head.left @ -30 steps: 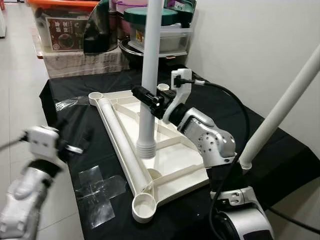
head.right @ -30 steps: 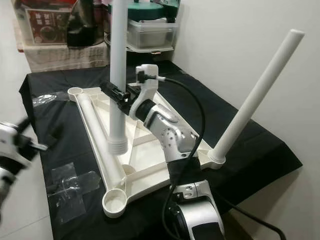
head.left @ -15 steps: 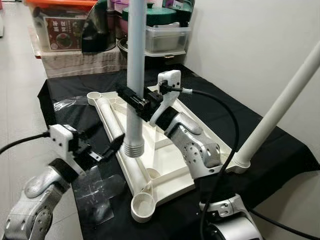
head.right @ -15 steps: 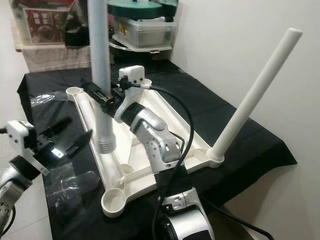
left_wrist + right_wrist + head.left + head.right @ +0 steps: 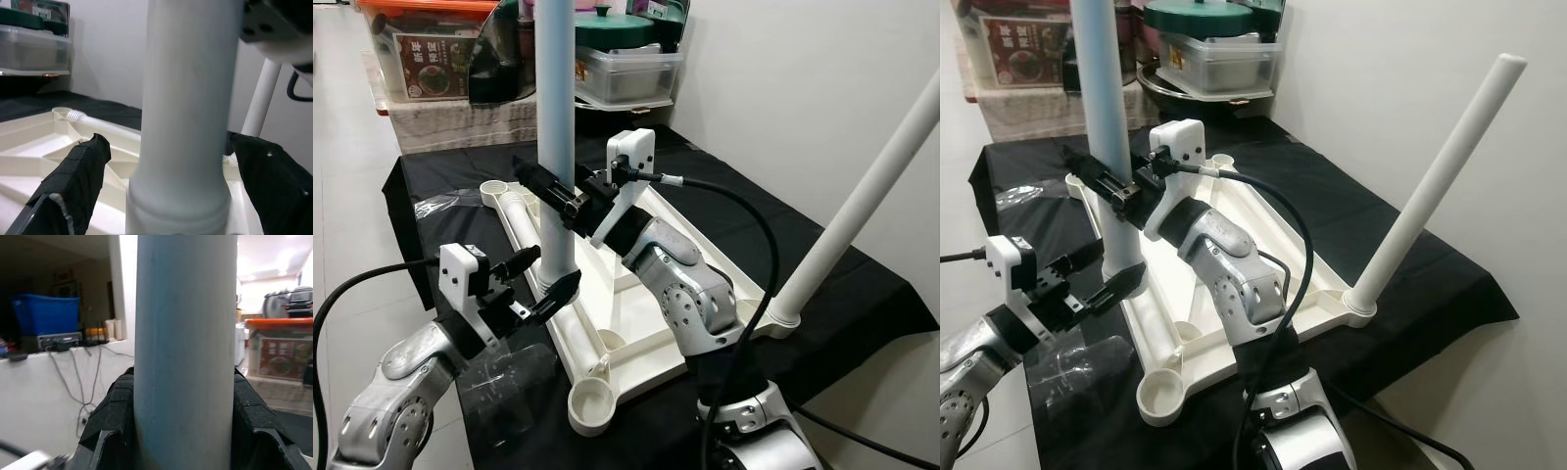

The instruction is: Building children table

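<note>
Legs: two upright. Right gripper (image 5: 553, 191) jaws clenched on table leg (image 5: 554, 117); left gripper (image 5: 540, 276) jaws released around it.

Arms: two, silver metallic casing, rounded jointed segments, small dark screws at the joints.
Wrist modules: white boxy housing on each wrist.
Cables: thick black cable looping from each wrist module.
Left gripper (image 5: 540, 272): two long black fingers, textured pads.
Right gripper (image 5: 551, 188): two long black fingers, ribbed black pads (image 5: 111, 417).
</note>
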{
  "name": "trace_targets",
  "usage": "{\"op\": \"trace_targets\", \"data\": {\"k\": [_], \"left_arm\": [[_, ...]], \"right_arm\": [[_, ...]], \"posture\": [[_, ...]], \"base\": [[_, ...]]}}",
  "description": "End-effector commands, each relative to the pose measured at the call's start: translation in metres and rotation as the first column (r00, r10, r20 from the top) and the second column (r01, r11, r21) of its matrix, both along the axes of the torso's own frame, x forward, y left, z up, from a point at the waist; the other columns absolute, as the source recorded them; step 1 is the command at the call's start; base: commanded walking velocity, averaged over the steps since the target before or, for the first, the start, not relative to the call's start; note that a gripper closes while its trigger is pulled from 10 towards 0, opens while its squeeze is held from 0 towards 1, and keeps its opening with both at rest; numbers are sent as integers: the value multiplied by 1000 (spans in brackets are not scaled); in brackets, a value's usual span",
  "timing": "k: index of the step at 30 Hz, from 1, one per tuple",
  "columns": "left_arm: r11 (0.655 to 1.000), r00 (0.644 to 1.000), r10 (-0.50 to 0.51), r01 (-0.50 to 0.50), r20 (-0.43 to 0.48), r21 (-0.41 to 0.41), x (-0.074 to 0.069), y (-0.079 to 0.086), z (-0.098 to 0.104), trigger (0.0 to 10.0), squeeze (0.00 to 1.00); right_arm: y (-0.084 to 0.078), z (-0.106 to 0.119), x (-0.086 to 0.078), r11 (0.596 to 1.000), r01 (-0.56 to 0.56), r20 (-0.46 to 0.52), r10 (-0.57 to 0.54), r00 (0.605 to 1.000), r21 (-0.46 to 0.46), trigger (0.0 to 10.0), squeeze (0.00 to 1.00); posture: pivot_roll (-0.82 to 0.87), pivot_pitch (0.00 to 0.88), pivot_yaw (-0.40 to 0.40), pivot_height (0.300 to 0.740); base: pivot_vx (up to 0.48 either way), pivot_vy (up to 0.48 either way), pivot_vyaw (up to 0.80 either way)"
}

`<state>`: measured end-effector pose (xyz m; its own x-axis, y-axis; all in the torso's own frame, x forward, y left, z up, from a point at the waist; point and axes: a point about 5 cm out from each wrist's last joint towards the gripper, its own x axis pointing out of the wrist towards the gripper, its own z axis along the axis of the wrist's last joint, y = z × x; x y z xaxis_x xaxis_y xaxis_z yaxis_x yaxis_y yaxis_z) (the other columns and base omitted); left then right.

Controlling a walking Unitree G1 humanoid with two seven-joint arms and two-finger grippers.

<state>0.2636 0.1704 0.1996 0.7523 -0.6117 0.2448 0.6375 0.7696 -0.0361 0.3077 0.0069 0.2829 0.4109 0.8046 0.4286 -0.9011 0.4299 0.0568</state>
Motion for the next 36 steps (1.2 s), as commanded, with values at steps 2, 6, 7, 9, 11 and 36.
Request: {"op": "trace_targets", "data": {"k": [2, 6, 7, 9, 11, 36], "left_arm": [[1000, 1000, 2, -2, -15, -30, 7, -5, -3, 0, 0], [999, 999, -33, 33, -17, -29, 8, -10, -5, 0, 0], [999, 999, -33, 33, -17, -29, 8, -10, -5, 0, 0], [998, 998, -55, 54, -21, -27, 8, -13, -7, 0, 0], [997, 997, -68, 67, -25, -25, 7, -15, -10, 0, 0], [998, 997, 10, -6, -70, 62, 0, -13, -26, 10000, 0]], "right_arm": [[14, -8, -18, 993, -89, -48, 93, 994, 78, 0, 0], [17, -7, -25, 988, -126, -49, 131, 990, 94, 0, 0], [17, -7, -25, 988, -126, -49, 131, 990, 94, 0, 0], [19, -6, -27, 984, -143, -53, 149, 987, 103, 0, 0], [19, -6, -30, 982, -155, -56, 162, 985, 108, 0, 0], [3, -11, -23, 988, -115, -110, 126, 986, 101, 10000, 1000]], "posture": [[48, 0, -119, 740], [43, 0, -114, 740], [43, 0, -114, 740], [43, 0, -114, 740], [44, 0, -113, 740], [61, 0, -121, 740]], "base": [[0, 0, 0], [0, 0, 0], [0, 0, 0], [0, 0, 0], [0, 0, 0], [0, 0, 0]]}}
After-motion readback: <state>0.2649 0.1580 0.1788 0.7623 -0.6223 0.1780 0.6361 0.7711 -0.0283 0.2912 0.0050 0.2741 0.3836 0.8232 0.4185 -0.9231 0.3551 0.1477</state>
